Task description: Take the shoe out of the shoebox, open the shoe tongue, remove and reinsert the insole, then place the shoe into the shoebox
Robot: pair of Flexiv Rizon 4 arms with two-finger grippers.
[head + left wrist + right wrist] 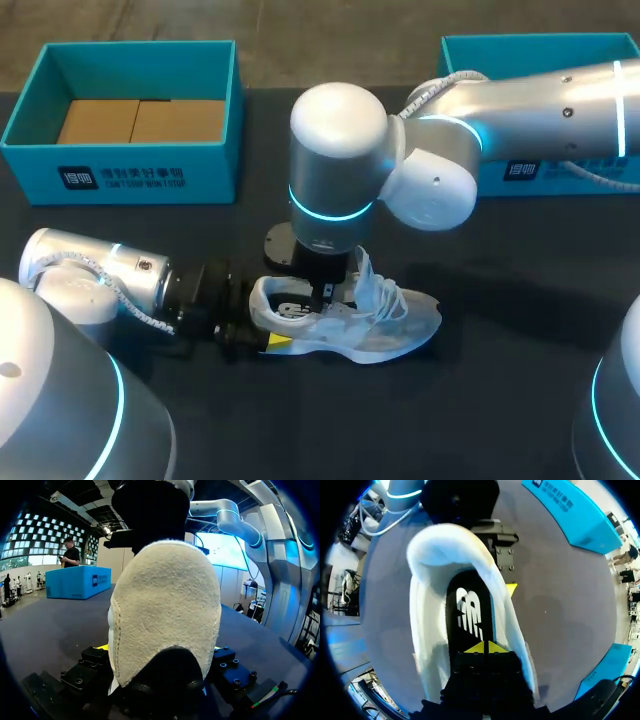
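Observation:
A white mesh shoe [400, 325] lies on the dark table with its laces loose and its tongue pulled up. My left gripper [268, 335] holds the heel from behind. In the left wrist view the suede heel [165, 610] fills the space between the widely spread fingers, with one yellow fingertip [102, 646] against its side. My right gripper [325, 293] points straight down into the shoe's opening. Its yellow tips [484, 647] are shut together on top of the black insole [470, 600], which lies flat inside the shoe [427, 555].
A teal shoebox [120, 170] with brown cardboard inside stands at the back left. A second teal box [540, 50] sits at the back right, partly behind my right arm. Bare table lies in front of the shoe and to its right.

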